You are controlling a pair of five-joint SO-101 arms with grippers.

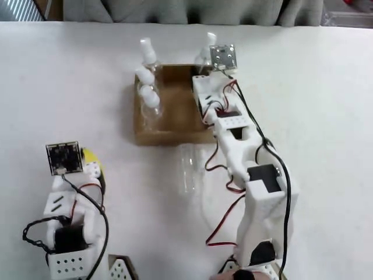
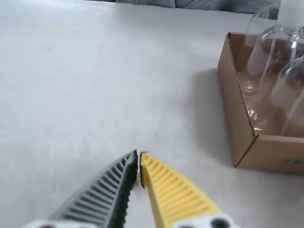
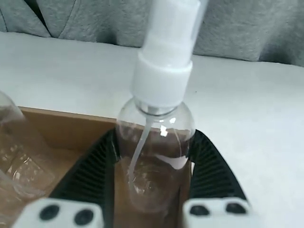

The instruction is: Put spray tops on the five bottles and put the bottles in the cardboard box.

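Here the right pincer (image 3: pixel 154 142) is clamped on a clear bottle (image 3: pixel 156 161) just below its shoulder, with one black finger on each side. The bottle stands upright and carries a white spray top (image 3: pixel 166 61). In the high view that arm extends over the middle of the bench (image 1: pixel 58 76) to the cardboard box (image 1: pixel 175 119). The held bottle sits at the box's far right corner — whether its base touches the box floor I cannot tell. Along the box's left wall stands a row of capped bottles (image 1: pixel 148 93). One uncapped bottle (image 1: pixel 186 166) lies on its side on the bench, just in front of the box's near wall. The left pincer (image 2: pixel 139 166) is closed on nothing — grey and yellow tips meeting. It is low over bare bench toward the near left corner, well apart from the box.
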